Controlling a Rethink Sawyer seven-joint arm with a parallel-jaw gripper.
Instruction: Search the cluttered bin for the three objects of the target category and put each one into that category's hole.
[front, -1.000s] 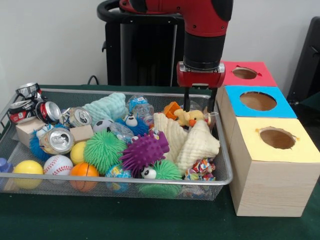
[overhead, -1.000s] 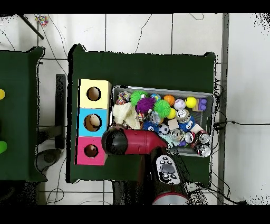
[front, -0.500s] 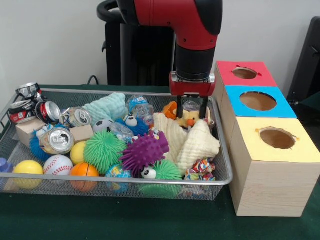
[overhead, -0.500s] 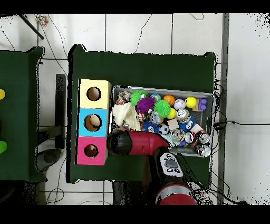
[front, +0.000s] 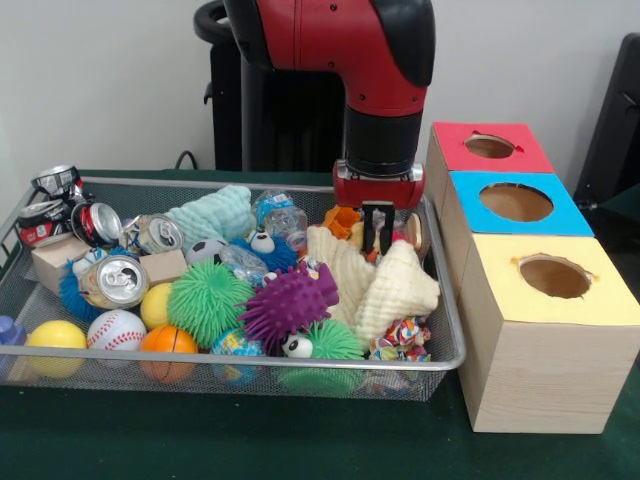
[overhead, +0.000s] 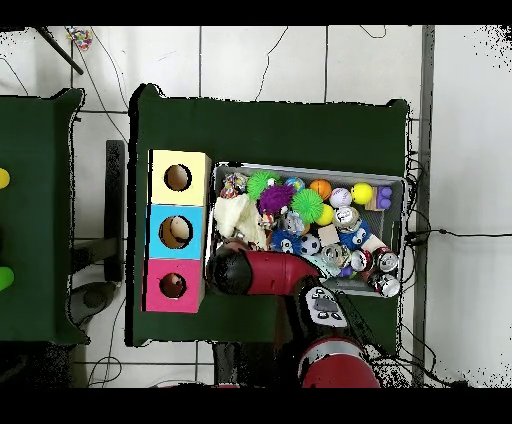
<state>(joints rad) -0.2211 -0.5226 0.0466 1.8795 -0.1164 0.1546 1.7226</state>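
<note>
The silver wire-mesh bin (front: 250, 362) is full of toys, balls, cans and cloths; it also shows in the overhead view (overhead: 396, 182). My gripper (front: 378, 235) is down inside the bin's right far corner. Its jaws stand close together where a yellow toy duck (front: 356, 233) lies, and only a sliver of the duck's yellow and orange shows beside them. In the overhead view the red arm (overhead: 262, 272) covers the gripper. Three wooden boxes with holes stand right of the bin: red top (front: 525, 157), blue top (front: 470, 206), yellow top (front: 505, 292).
Cream cloths (front: 398, 287) lie just in front of the gripper. A purple spiky ball (front: 290, 302), green spiky balls (front: 205, 300), a baseball (front: 117, 329), an orange ball (front: 168, 342), crushed cans (front: 115, 280) and a mint cloth (front: 215, 213) fill the bin.
The gripper has moved left and lower into the bin's corner. Its jaws were wide apart on either side of the duck and now stand close together on it.
</note>
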